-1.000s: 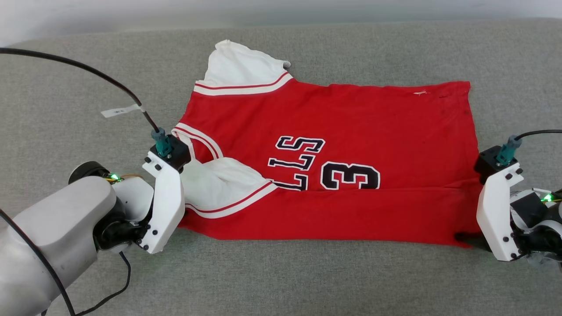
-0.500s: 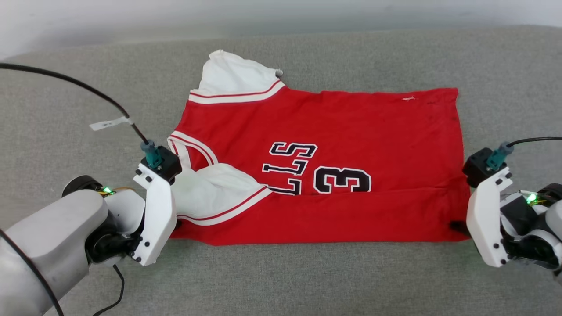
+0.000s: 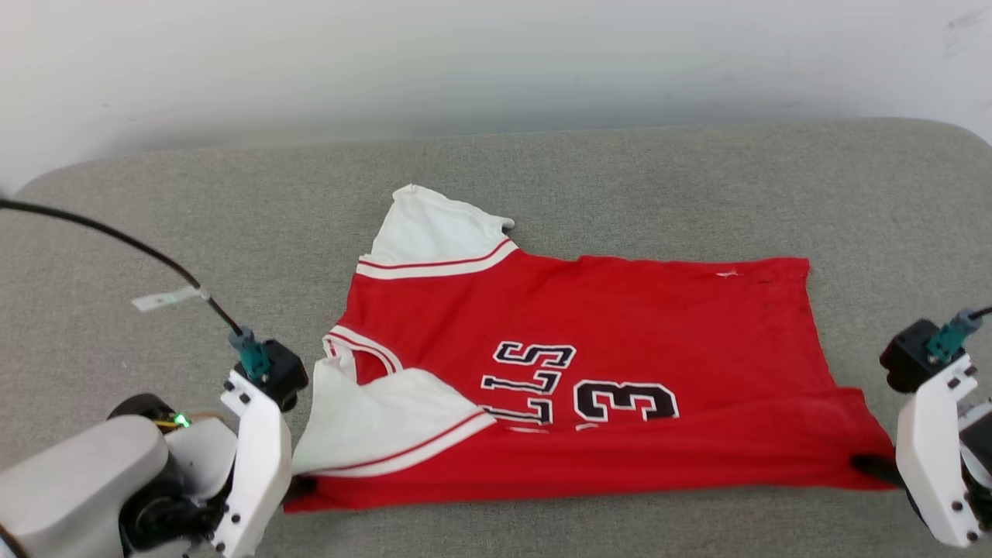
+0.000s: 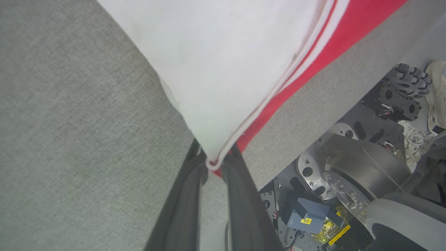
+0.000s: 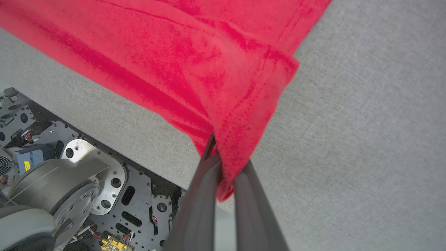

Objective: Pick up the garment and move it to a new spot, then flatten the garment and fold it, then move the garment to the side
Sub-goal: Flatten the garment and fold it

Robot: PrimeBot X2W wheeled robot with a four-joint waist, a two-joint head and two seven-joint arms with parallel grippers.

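Garment (image 3: pixel 659 318) lies front up and lengthwise across the grey padded surface (image 3: pixel 155 232). Collar end is toward the robot's left, hem end toward its right. The near long edge sits close to the front edge of the surface. Near sleeve (image 3: pixel 387 418) is turned in over the chest. Far sleeve (image 3: pixel 434 229) sticks out flat on the far side.

Left gripper (image 4: pixel 213 166): fingers pressed together on the tip of the near sleeve, striped trim caught between them. The bite looks shallow. Right gripper (image 5: pixel 228 164): fingers pinching the near hem corner, with a bunch of red cloth gathered deeper into the jaws. Near edge runs fairly taut between the two and is raised a little off the surface.

Judgement: this is a short lift to straighten and smooth the near edge, not a fold.

Notes for doing it well:
- Raise both ends together, at equal height and pace, so the edge stays straight.
- Hold light tension only, since a hard pull may slip the trim out of the left fingers.
- Lift enough that the resting half is not dragged.
- Lay the edge parallel to the far edge, lettering (image 3: pixel 589 387) uncovered further.
- Release only once the cloth rests flat.
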